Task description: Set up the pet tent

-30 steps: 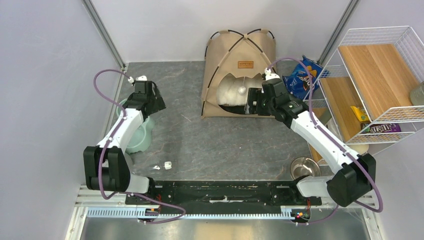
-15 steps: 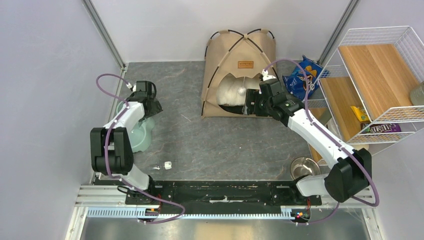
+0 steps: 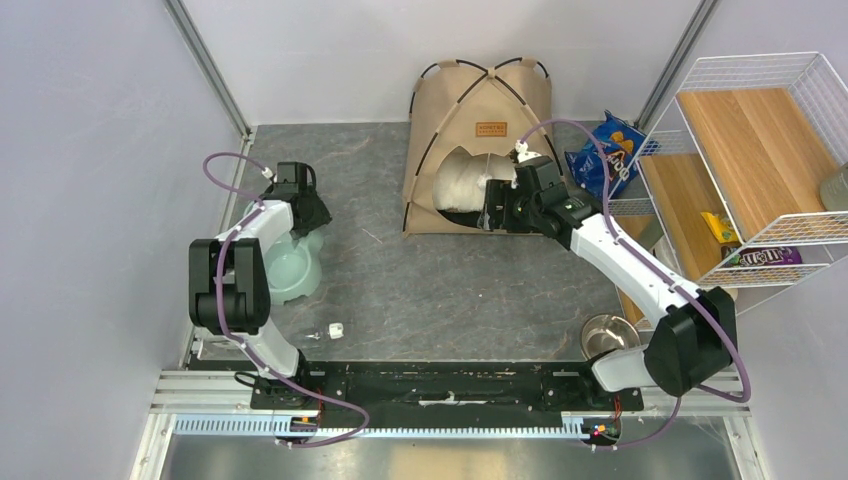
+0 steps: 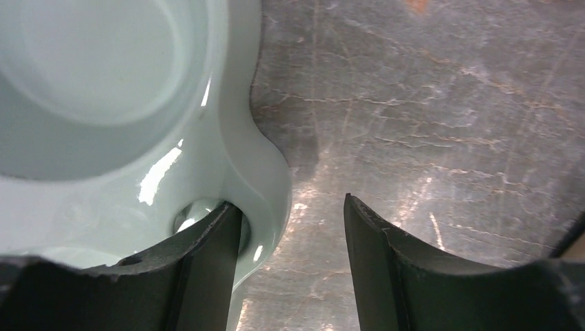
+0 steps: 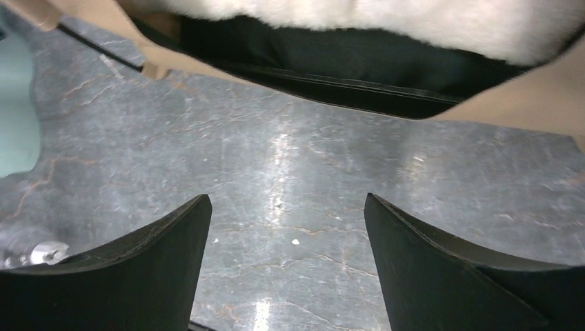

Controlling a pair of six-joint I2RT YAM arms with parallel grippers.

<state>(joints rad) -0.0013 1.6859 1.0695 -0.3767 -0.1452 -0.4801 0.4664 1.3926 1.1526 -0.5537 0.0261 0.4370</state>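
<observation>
The pet tent (image 3: 480,125) stands upright at the back of the table, tan with black crossing poles and a brown label. A fluffy white pillow (image 3: 460,178) fills its opening. My right gripper (image 3: 492,212) hangs open just in front of the opening's right side. In the right wrist view its fingers (image 5: 286,200) hold nothing, with the tent's black lining (image 5: 331,62) and tan edge (image 5: 510,103) ahead of them. My left gripper (image 3: 305,215) is far from the tent, open over a pale green bowl (image 3: 285,268). The bowl's rim (image 4: 265,172) lies between the jaws (image 4: 290,203), with a gap at the right finger.
A wire rack (image 3: 760,150) with wooden shelves and snack packs stands at the right. A blue snack bag (image 3: 600,155) lies between it and the tent. A steel bowl (image 3: 608,335) sits near the right arm's base, and a small white piece (image 3: 336,328) lies near the front.
My left gripper has swung down and right onto the green bowl's rim, and its jaws have narrowed. My right gripper has crept left toward the tent's opening.
</observation>
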